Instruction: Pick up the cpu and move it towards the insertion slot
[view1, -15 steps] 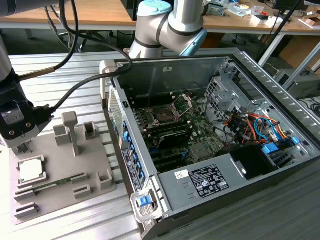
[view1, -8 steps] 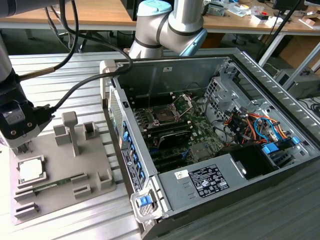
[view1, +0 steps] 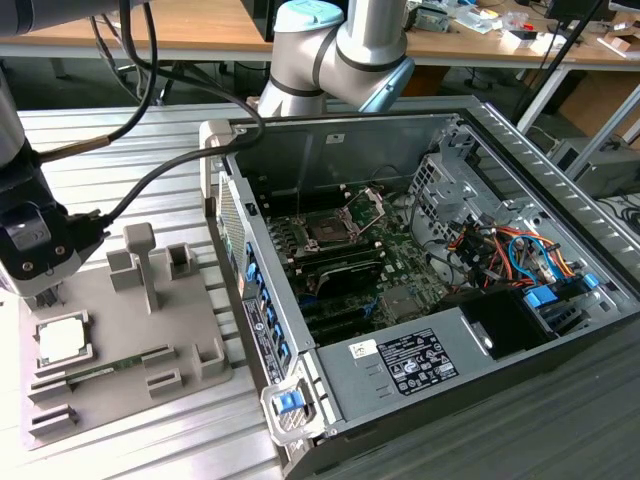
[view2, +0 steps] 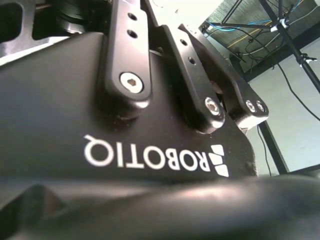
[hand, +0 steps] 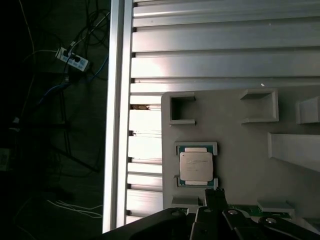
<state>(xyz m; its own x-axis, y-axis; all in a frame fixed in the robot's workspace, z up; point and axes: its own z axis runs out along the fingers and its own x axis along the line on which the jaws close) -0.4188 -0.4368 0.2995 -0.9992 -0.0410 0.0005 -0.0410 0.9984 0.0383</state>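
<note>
1. Hanging near the cpu (view1: 62, 342), the hand (view1: 40, 285) is shut and empty.
2. The cpu lies in the grey holder (view1: 180, 330), exterior view's lower left.
3. Line up square, grip softly.

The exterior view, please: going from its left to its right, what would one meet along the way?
cpu → grey post → insertion slot → blue and orange cables

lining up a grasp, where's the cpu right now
The cpu sits on the grey fixture plate at the exterior view's left, next to the green memory stick.
</note>
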